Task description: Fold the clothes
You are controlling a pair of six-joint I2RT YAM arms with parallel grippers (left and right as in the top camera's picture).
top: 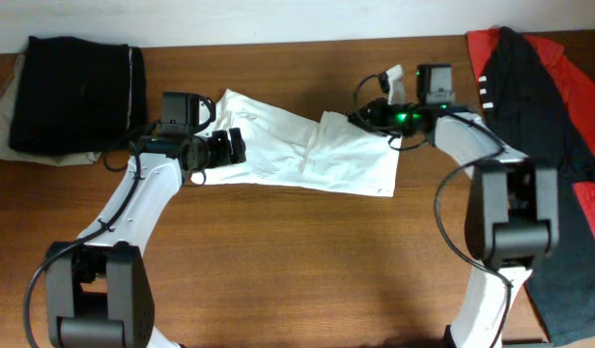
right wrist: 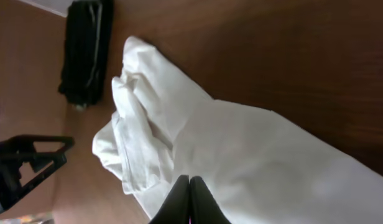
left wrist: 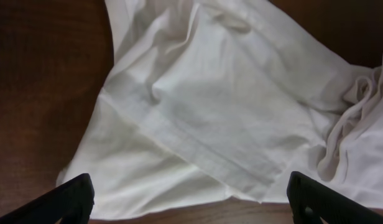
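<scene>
The white T-shirt (top: 297,155) lies crumpled and partly folded over on the wooden table (top: 297,261), with its print hidden. My left gripper (top: 235,147) is open at the shirt's left end, its fingers either side of a hemmed edge (left wrist: 210,106) and holding nothing (left wrist: 191,196). My right gripper (top: 360,116) is at the shirt's upper right edge. Its fingers (right wrist: 189,180) are pressed together on the white cloth (right wrist: 241,155). The black-and-red garment (top: 529,87) lies spread at the far right of the table.
A folded black garment (top: 75,92) rests on beige cloth (top: 3,106) at the back left; it also shows in the right wrist view (right wrist: 86,50). The table's back edge meets a white wall (top: 278,19). The left arm shows in the right wrist view (right wrist: 30,162).
</scene>
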